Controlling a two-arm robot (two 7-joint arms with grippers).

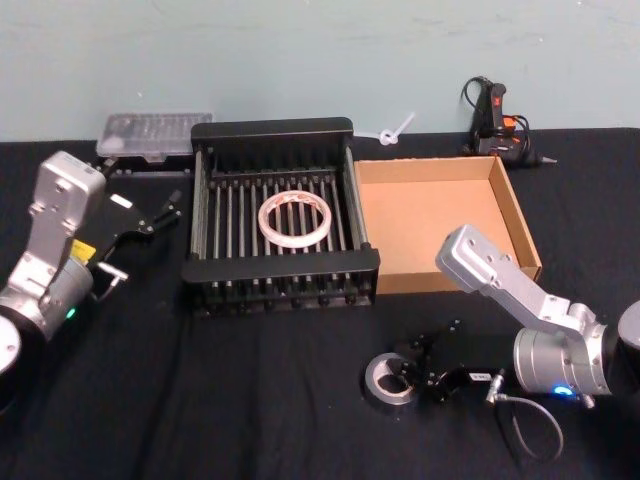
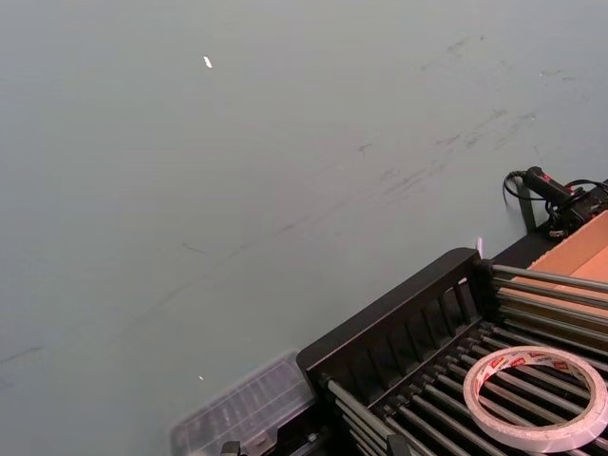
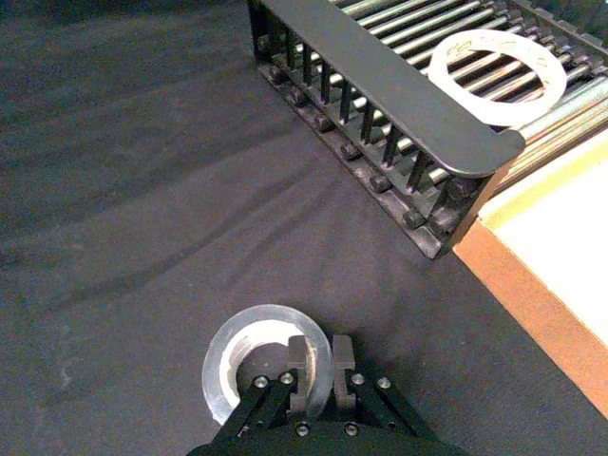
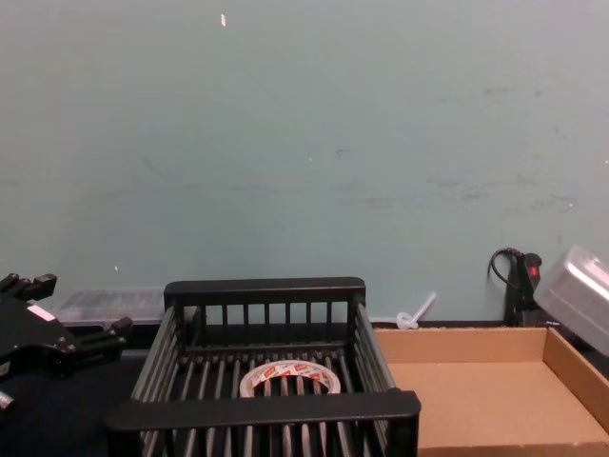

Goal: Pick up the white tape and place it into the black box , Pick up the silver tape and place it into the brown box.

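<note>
**Count: two tapes, two boxes, two grippers**

Two rolls of tape are showing: one white tape [image 1: 295, 221] lying at the table's 12 o'clock and one silver tape [image 1: 390, 380] sitting at about 5 o'clock. Two boxes are standing side by side: one black box [image 1: 281, 262] and one brown box [image 1: 440, 222] at its 3 o'clock. Two grippers are showing, the left gripper [image 1: 160, 213] at 9 o'clock and the right gripper [image 1: 415, 365] at 5 o'clock. One clear case [image 1: 154, 134] and one glue gun [image 1: 498, 125] are lying along the far edge.

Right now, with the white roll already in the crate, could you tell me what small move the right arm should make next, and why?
Probably lift straight up. The right gripper looks shut on the rim of the silver tape, which still lies on the black cloth, and the brown box beyond it holds nothing yet. The left gripper waits open beside the black box.
</note>
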